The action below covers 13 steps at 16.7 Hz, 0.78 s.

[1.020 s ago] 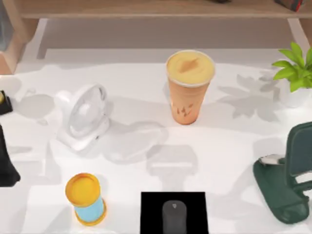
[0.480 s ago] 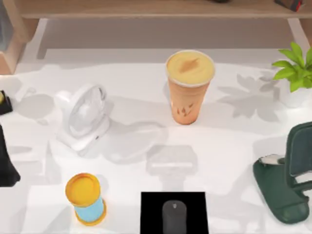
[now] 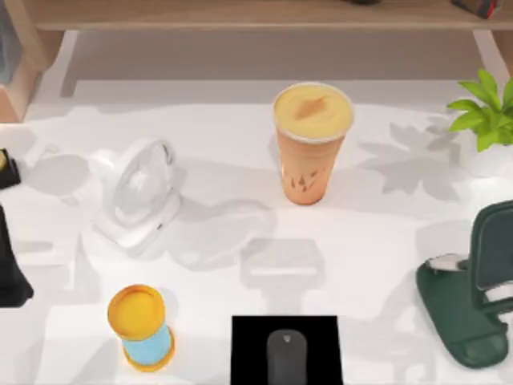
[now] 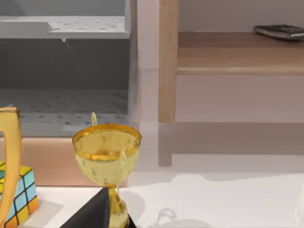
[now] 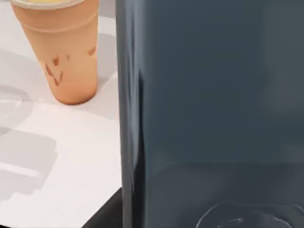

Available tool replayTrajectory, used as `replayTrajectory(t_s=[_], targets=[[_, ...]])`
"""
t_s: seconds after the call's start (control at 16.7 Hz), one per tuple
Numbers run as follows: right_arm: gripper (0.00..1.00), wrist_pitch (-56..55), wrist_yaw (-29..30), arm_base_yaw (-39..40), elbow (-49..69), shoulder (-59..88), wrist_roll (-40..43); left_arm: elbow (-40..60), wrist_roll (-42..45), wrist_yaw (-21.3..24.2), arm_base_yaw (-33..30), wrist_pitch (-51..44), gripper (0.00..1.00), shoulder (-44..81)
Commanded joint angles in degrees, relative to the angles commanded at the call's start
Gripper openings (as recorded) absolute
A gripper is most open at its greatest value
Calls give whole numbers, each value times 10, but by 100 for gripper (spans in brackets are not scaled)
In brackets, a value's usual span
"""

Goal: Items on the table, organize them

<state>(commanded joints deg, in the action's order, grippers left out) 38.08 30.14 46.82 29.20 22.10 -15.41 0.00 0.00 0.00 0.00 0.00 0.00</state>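
Observation:
The tall orange cup (image 3: 312, 144) with its domed yellow lid stands upright at the middle back of the white table (image 3: 385, 233). At the front middle, the small dark grey mouse (image 3: 287, 357) lies on a black mat (image 3: 248, 345). The grey-blue slab (image 3: 490, 245) leans upright in a dark green stand (image 3: 457, 313) at the right edge. In the right wrist view the slab (image 5: 213, 95) is very close, with the cup (image 5: 61, 52) beyond it. A dark part of my left arm (image 3: 10, 273) shows at the table's left edge.
A white desk fan (image 3: 136, 192) stands at the left, with a yellow-lidded blue container (image 3: 143, 327) in front of it. A potted plant (image 3: 485, 112) is at the back right. A gold trophy (image 4: 107, 156) and a colour cube (image 4: 19, 194) stand before a wooden shelf (image 4: 168, 61).

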Motion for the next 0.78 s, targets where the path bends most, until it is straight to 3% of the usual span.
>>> replayTrajectory(t_s=[0.24,0.54,0.78], targets=[[0,-35,-19,-22,23,-9,13,0,0,0,0,0,100,0],[0,-160,-77,-58,76,-17,44,0,0,0,0,0,100,0],[0,-191,-110,-90,53,7,61,0,0,0,0,0,100,0]])
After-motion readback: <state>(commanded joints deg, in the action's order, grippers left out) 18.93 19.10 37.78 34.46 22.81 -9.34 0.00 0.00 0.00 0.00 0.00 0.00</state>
